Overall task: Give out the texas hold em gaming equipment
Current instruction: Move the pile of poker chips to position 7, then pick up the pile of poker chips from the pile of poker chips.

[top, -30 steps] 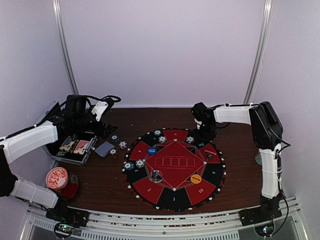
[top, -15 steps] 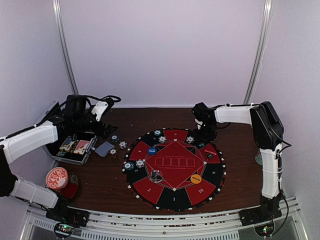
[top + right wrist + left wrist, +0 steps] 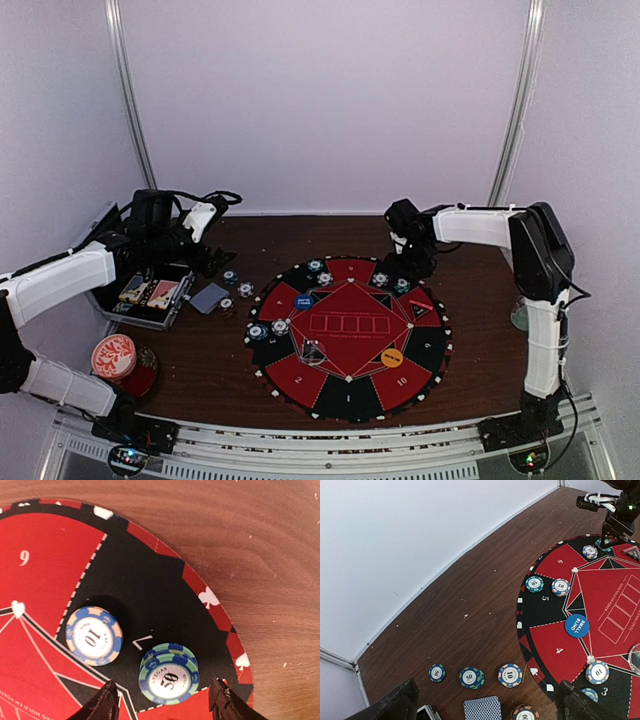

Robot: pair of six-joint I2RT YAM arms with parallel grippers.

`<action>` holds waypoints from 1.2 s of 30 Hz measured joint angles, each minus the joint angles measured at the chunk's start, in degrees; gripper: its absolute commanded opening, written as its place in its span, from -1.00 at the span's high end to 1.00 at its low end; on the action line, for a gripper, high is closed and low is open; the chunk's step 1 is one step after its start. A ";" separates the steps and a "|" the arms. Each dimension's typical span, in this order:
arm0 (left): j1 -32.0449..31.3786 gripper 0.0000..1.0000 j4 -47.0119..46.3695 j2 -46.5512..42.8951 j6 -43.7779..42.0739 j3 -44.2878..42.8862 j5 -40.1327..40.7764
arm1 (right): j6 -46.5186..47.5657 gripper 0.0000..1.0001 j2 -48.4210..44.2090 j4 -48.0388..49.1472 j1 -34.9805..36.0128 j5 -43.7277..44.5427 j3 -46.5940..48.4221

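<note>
We see the right gripper (image 3: 162, 692) spread open over the mat's (image 3: 150, 575) far right rim, its fingers (image 3: 102, 707) either side of a green 50 chip (image 3: 168, 677) lying in segment 7, a 10 chip (image 3: 95, 635) just beside it. The left gripper (image 3: 487, 684) hangs wide open off the mat's left edge, above a card deck (image 3: 482, 709) and four loose chips (image 3: 471, 677). The blue button (image 3: 577, 626) sits on the mat's left part, the orange button (image 3: 392, 357) on its near right.
</note>
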State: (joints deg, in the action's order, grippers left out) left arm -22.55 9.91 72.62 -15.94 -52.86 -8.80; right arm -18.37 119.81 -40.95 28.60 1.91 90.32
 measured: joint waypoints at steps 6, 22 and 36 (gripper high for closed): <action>0.00 -0.96 0.00 0.02 0.02 0.00 0.13 | -0.04 -0.53 -5.90 -0.66 1.36 1.60 0.00; 0.02 -0.96 -0.98 2.86 -0.04 0.00 2.73 | -2.99 -1.00 -27.69 9.92 20.06 11.23 -20.63; 1.46 -0.96 -1.73 6.47 -0.70 0.17 3.41 | -6.19 -1.00 -41.33 26.64 21.18 20.59 -41.70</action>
State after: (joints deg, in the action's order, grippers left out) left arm -21.08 8.19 79.09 -16.64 -52.69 -5.39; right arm -24.56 78.48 -14.31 49.78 22.50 48.62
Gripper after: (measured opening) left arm 0.979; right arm 0.997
